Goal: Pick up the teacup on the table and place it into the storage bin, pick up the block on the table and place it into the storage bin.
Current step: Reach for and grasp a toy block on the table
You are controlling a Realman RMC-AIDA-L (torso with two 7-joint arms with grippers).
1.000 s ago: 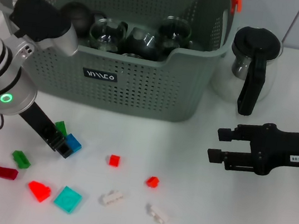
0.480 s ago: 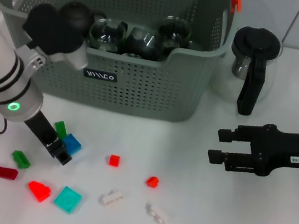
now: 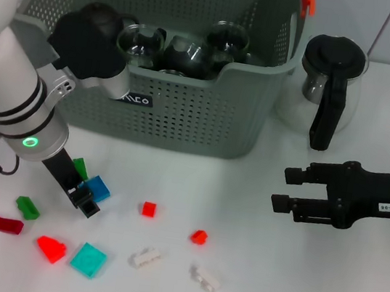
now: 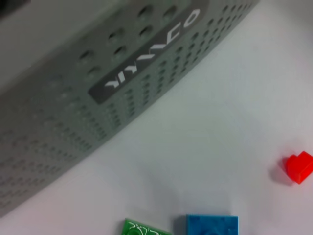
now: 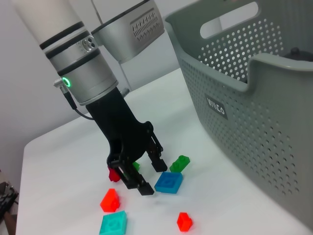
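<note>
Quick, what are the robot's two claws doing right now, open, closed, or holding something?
Left end effector: open, holding nothing, fingers just beside the blue block on the table.
Right end effector: open, holding nothing, parked over the table beside the storage bin.

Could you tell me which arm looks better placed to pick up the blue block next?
The left. The left gripper hangs open right at the blue block, beside the green block, whereas the right gripper sits far across the table.
</note>
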